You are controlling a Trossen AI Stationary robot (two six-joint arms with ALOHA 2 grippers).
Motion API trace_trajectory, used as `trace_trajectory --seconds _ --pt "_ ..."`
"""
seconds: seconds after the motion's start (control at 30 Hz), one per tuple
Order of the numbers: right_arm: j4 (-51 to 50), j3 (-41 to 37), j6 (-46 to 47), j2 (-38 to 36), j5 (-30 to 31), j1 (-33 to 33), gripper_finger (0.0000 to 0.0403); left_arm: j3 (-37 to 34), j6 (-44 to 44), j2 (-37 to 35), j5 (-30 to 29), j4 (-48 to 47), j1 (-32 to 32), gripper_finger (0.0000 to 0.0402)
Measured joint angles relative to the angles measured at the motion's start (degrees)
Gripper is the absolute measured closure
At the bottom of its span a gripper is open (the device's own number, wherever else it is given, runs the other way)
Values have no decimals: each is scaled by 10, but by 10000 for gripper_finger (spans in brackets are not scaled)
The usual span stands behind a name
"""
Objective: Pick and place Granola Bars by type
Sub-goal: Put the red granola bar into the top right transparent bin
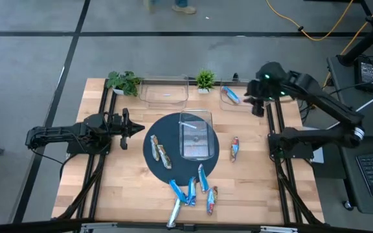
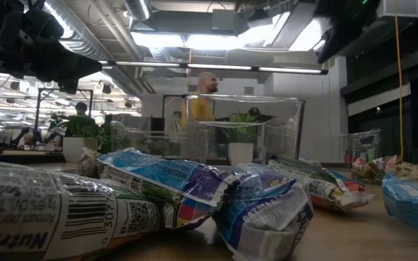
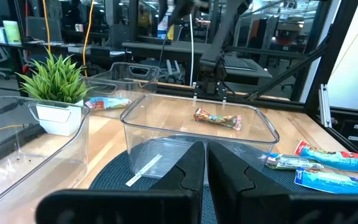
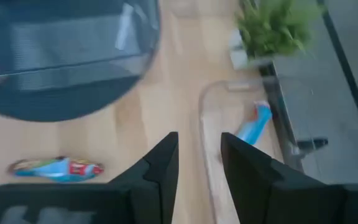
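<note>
Granola bars lie loose on the wooden table: a brown pair [image 1: 160, 154] on the dark round mat [image 1: 157, 165], a blue and red one [image 1: 234, 149] to the right of the mat, and several blue ones [image 1: 193, 189] plus a silvery one [image 1: 173, 212] near the front edge. One blue bar [image 4: 253, 124] lies in the small clear bin [image 1: 233, 96] at the far right. My right gripper [image 4: 199, 140] hangs open above the table beside that bin, nothing between its fingers. My left gripper [image 3: 205, 149] is shut and level at the mat's left edge.
A clear bin [image 1: 195, 134] stands on the mat and a wider clear bin [image 1: 164, 92] at the far edge. Two small potted plants [image 1: 123, 81] [image 1: 204, 79] stand along the far edge. Little bare wood lies between the mat and the front bars.
</note>
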Motion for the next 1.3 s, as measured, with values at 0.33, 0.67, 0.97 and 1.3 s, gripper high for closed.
trace_trajectory --seconds 0.33,0.67,0.97,1.3 --pt "-57 0 0 -68 -83 116 279 0 0 0 0 0 0 391" --pt "-72 0 -24 -21 -37 171 279 0 0 0 0 0 0 391" --pt "-86 0 -30 41 22 171 229 0 0 0 0 0 0 391" --pt "-88 0 -28 97 18 178 113 0 0 0 0 0 0 391"
